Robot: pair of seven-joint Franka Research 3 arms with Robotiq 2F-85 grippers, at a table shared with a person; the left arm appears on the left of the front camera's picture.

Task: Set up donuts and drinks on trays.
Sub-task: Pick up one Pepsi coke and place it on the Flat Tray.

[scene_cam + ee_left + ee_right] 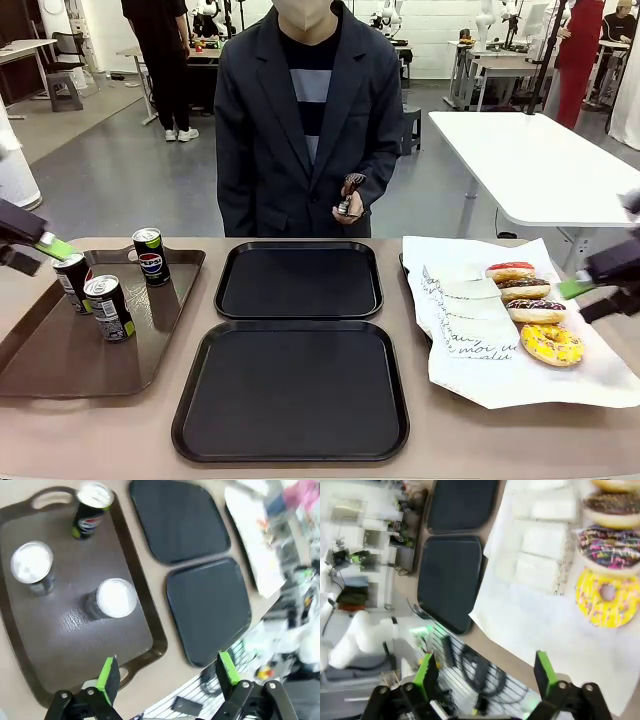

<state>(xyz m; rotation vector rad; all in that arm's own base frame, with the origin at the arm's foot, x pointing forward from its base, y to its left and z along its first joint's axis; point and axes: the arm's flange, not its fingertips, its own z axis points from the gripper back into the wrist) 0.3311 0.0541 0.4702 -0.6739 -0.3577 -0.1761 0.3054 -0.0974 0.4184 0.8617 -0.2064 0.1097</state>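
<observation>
Three cans stand on the brown tray at left, four donuts on paper at right, black trays bare between. Left gripper and right gripper hold fingers apart; we should straddle one can squarely, below its rim.

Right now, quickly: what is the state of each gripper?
Left gripper: open, holding nothing.
Right gripper: open, holding nothing.
</observation>
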